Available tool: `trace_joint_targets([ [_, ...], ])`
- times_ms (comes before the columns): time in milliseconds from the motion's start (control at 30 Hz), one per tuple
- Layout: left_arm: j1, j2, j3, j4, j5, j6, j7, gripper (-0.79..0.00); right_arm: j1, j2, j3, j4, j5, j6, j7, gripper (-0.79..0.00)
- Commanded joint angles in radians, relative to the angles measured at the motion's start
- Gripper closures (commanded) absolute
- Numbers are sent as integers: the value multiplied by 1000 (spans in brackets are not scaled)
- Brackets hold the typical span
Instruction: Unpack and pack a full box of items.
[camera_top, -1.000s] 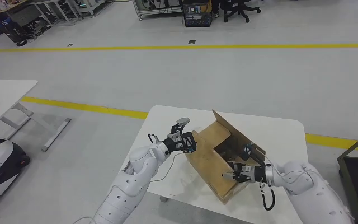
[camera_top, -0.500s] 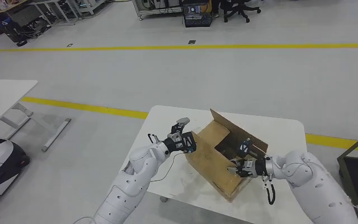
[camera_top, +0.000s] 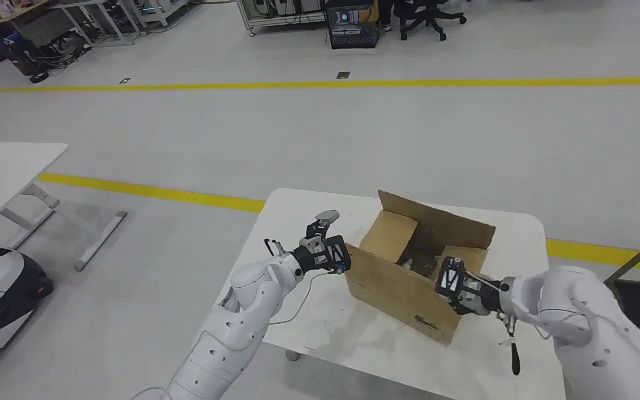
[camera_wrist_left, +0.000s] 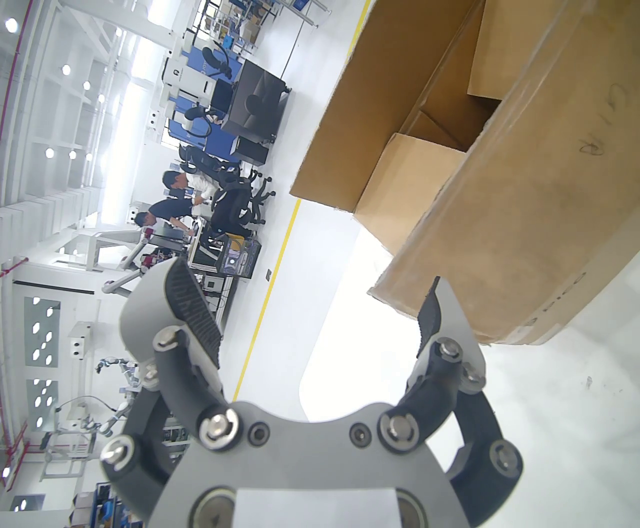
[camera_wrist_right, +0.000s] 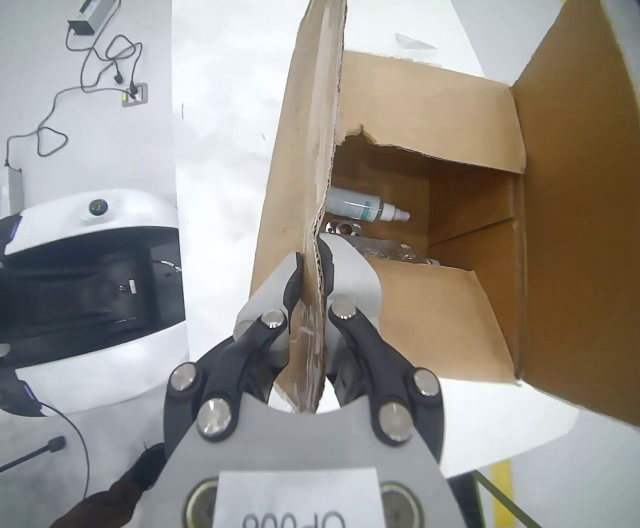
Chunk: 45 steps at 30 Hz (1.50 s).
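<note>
Right gripper (camera_wrist_right: 311, 272) is clamped on the box (camera_wrist_right: 425, 110) wall. Bottle (camera_wrist_right: 360, 206) lies on its side inside, just past those jaws, long axis probably crosswise. Left gripper (camera_wrist_left: 305, 295) is open at the box's outer corner, farther off.

We see a plain brown box (camera_top: 395, 290) on a white table (camera_top: 300, 225); a white bottle (camera_wrist_right: 362, 209) carries a teal label; the left gripper (camera_wrist_left: 305, 282) has black ribbed pads (camera_wrist_left: 192, 305) on grey fingers (camera_wrist_left: 142, 312).

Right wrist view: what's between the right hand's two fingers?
A cardboard side panel of the box; the right hand is shut on it, one finger inside, one outside, seen in the right wrist view.
</note>
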<state>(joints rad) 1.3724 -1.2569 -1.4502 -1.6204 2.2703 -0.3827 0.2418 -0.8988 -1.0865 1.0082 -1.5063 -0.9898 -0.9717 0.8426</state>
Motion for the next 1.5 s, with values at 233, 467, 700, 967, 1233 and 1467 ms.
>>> trace_joint_targets([
  [233,0,0,0,0,0,0,0,-785,-63,20,45,-80,-116,0,-85,0],
  [467,0,0,0,0,0,0,0,-785,-63,20,45,-80,-116,0,-85,0],
  [700,8,3,-7,-14,-19,-4,5,-785,-94,29,60,-100,-174,7,-149,0],
  [967,51,24,-82,-100,-28,-68,24,-785,-139,52,111,-142,-263,-38,-242,0],
  [1233,78,37,-113,-142,-31,-82,8,-785,-173,81,88,-223,-432,-41,-388,0],
  [1467,73,38,-74,-157,-40,-66,-7,-785,-226,126,59,-300,-622,-41,-572,0],
])
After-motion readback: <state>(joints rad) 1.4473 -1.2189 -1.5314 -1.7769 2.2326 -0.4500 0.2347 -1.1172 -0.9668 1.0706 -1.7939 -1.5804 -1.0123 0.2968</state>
